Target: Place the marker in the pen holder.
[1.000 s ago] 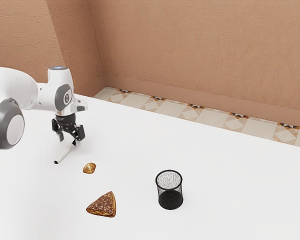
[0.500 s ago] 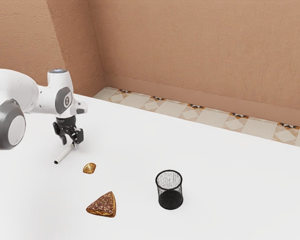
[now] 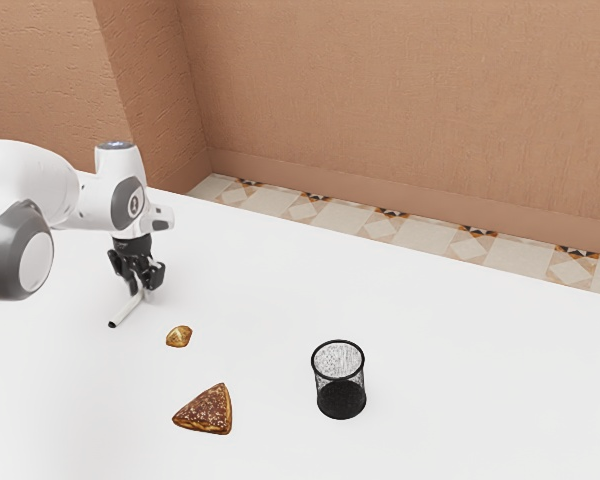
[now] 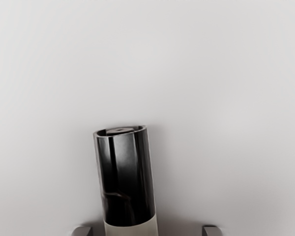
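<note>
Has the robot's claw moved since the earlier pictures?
Yes, slightly: compared with the brown wall, the claw has come down, closer to the white table.

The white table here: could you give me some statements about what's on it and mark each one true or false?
1. The pen holder is black mesh and stands upright. True.
2. The marker is already inside the pen holder. False: it lies on the table, at the gripper.
3. The gripper is clamped tight on the marker. False: in the wrist view there is a gap on each side of it.
4. A triangular pastry lies on the table. True.
5. The marker's end in the wrist view is red. False: it is black.
</note>
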